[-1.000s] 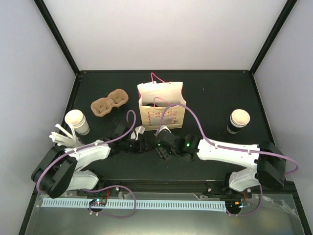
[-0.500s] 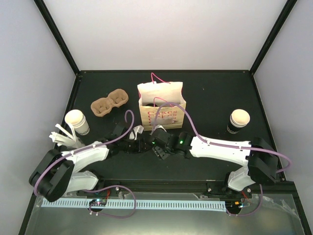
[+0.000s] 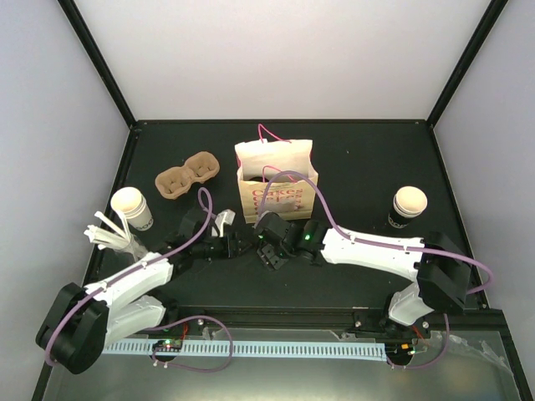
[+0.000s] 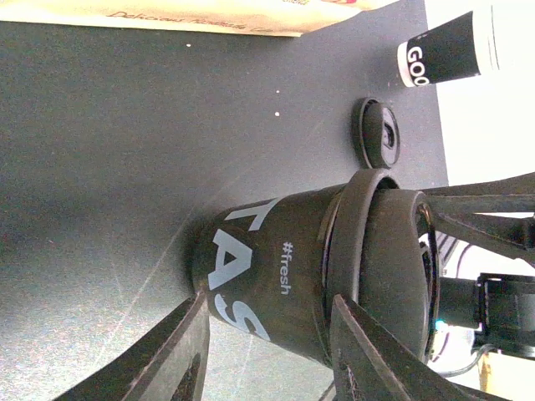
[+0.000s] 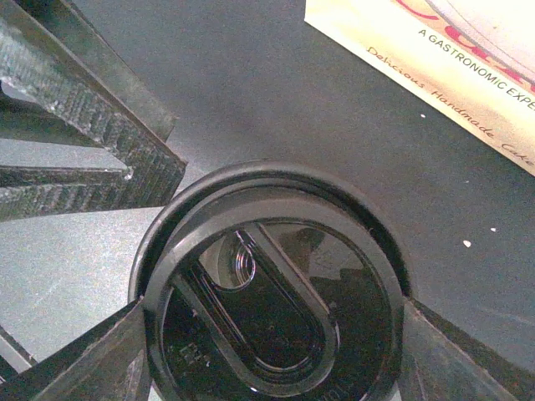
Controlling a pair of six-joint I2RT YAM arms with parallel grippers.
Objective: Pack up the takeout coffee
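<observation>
Left gripper (image 4: pixel 267 299) open beside black lidded cup (image 4: pixel 251 276). Cup standing upright on counter (image 4: pixel 100 125), just before paper bag (image 3: pixel 276 194). Right gripper (image 5: pixel 272 307) pinching lid (image 5: pixel 276 209) by rim. Left open cup (image 3: pixel 127 203) and right open cup (image 3: pixel 410 203) sitting well apart.

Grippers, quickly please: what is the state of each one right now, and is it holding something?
Left gripper: open beside the black cup, holding nothing.
Right gripper: closed on the black lid, at that cup's mouth.
</observation>
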